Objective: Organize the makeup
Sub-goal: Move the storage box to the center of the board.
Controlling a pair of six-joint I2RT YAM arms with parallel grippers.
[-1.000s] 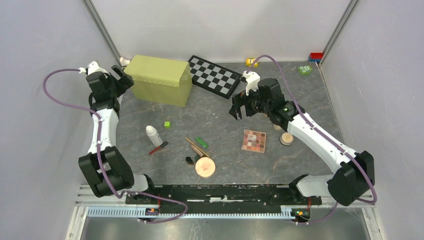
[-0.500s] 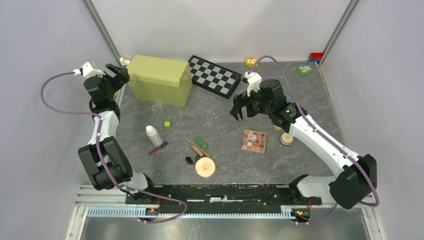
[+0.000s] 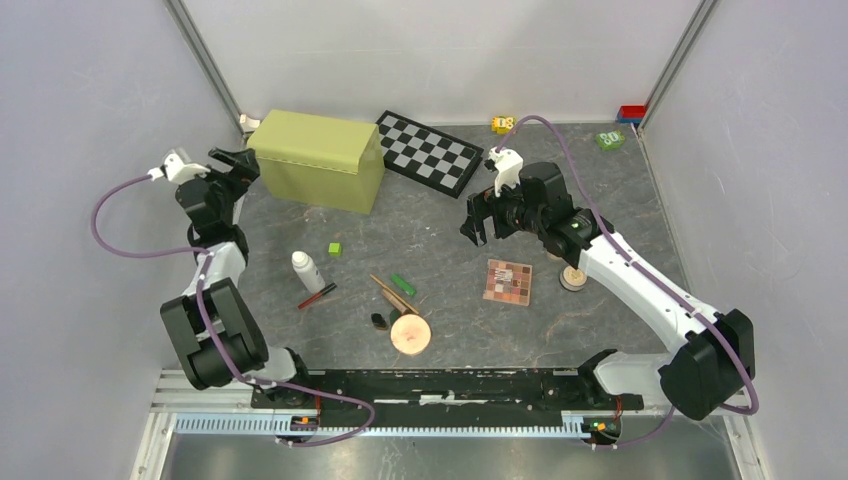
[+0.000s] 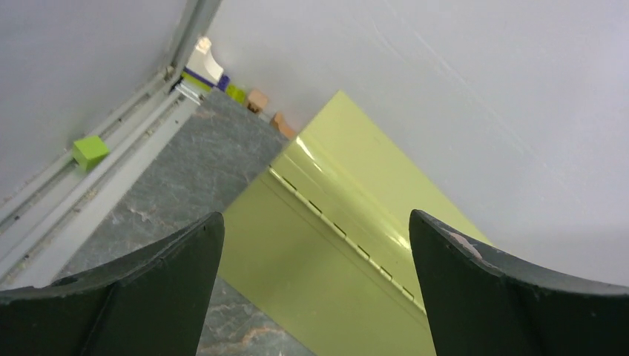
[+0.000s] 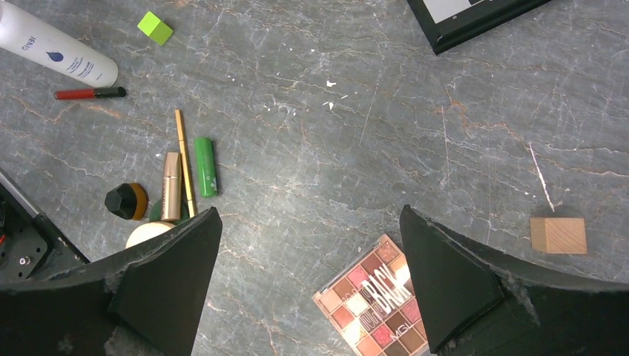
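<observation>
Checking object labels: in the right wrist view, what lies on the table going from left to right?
white bottle → green cube → green tube → palette → wooden cube

A robot lab cell: blank grey walls, aluminium posts, mounting rail.

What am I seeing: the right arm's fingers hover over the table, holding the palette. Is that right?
Not quite: the right fingers hover open and empty. The palette lies on the table below them, as the right wrist view shows.
</observation>
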